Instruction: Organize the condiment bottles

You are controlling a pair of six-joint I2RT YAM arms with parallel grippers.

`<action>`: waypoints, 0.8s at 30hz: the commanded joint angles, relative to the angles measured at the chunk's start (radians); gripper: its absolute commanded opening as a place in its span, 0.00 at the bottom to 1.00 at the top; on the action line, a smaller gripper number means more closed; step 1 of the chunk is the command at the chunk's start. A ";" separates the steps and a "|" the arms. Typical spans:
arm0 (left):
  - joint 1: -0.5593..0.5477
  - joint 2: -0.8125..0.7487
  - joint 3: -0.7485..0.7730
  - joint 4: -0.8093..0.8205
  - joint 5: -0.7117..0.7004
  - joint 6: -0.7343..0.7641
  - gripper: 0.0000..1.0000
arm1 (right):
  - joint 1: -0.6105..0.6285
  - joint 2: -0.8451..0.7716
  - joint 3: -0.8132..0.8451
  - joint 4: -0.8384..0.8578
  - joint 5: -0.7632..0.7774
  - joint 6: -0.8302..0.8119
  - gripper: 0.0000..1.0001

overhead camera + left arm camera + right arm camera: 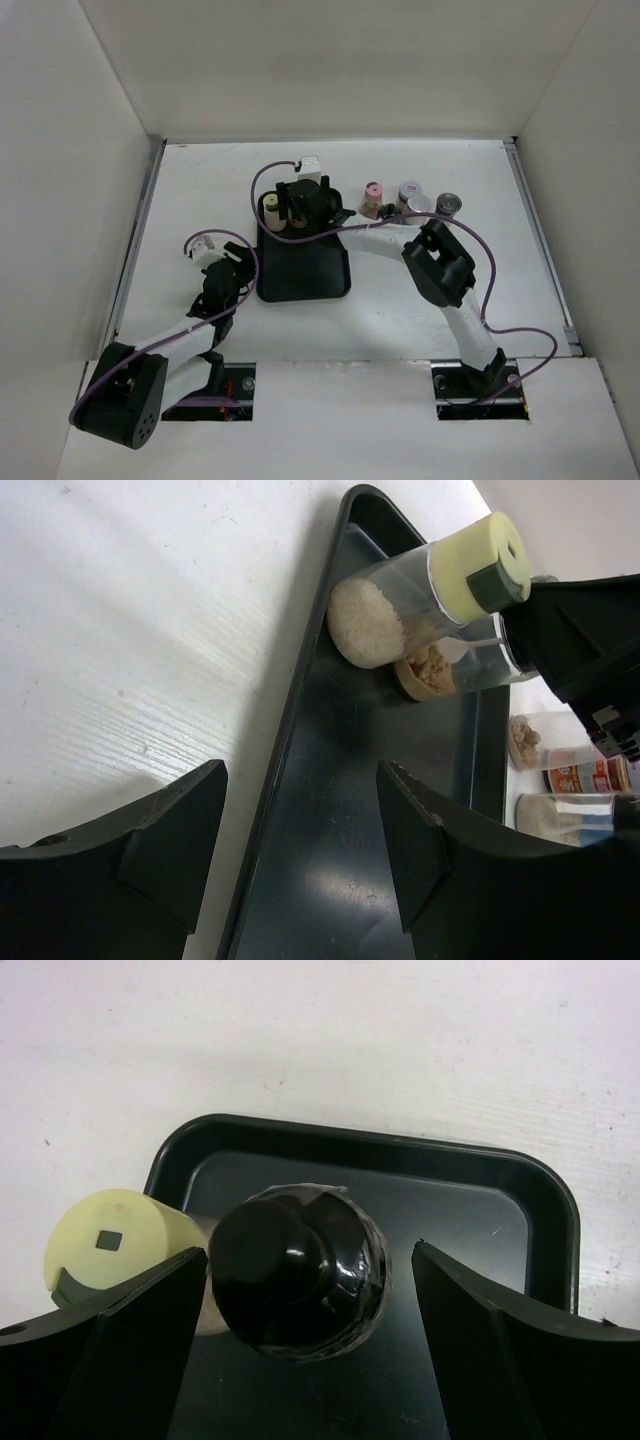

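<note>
A flat black tray (pixel 300 275) holds two condiment bottles at its far end: a cream-capped one (pixel 272 210) and a black-capped one (pixel 295 1280) beside it. My right gripper (pixel 310 1260) hangs open over the black-capped bottle. Its fingers stand on either side of the cap, with a clear gap on the right. In the top view that gripper (pixel 300 200) hides this bottle. My left gripper (pixel 300 820) is open and low, straddling the tray's left rim (pixel 290 730) and touching nothing. The cream-capped bottle (pixel 440 580) holds white grains.
More condiment bottles stand on the table right of the tray: a pink-capped one (pixel 374 193), a grey-capped one (pixel 409 190) and a silver-capped one (pixel 449 203). White walls close in the table on the left, right and back.
</note>
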 commanded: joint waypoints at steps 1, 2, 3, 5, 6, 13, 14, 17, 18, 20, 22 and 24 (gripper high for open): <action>-0.004 -0.002 0.031 0.053 -0.002 0.003 0.60 | -0.002 -0.097 0.006 0.042 -0.010 0.016 0.90; -0.008 -0.003 0.031 0.053 -0.005 0.003 0.60 | -0.002 -0.131 -0.016 0.045 -0.010 0.016 0.90; -0.008 -0.002 0.031 0.053 -0.006 0.003 0.60 | 0.000 -0.166 -0.037 0.054 -0.010 0.015 0.90; -0.001 -0.002 0.028 0.053 0.001 0.003 0.60 | -0.002 -0.247 -0.092 0.075 -0.010 0.012 0.89; 0.002 -0.010 0.025 0.053 0.003 0.003 0.60 | -0.003 -0.290 -0.128 0.087 -0.007 0.009 0.88; 0.003 -0.005 0.025 0.053 0.014 -0.005 0.60 | -0.029 -0.608 -0.479 0.131 0.064 0.016 0.40; 0.000 -0.007 0.027 0.053 0.009 -0.005 0.60 | -0.034 -0.649 -0.529 0.124 0.087 0.019 0.37; -0.005 0.015 0.033 0.055 0.012 -0.005 0.60 | -0.045 -0.757 -0.660 0.094 0.150 0.029 0.39; -0.001 0.016 0.031 0.056 0.018 -0.008 0.60 | -0.048 -0.784 -0.691 0.075 0.163 0.033 0.41; 0.002 0.004 0.027 0.061 0.020 -0.014 0.60 | -0.063 -0.835 -0.747 0.043 0.189 0.045 0.50; -0.003 0.001 0.027 0.062 0.007 -0.010 0.60 | -0.083 -0.889 -0.797 0.023 0.220 0.067 0.57; -0.003 0.007 0.027 0.062 0.014 -0.011 0.60 | -0.117 -0.941 -0.829 0.019 0.220 0.079 0.62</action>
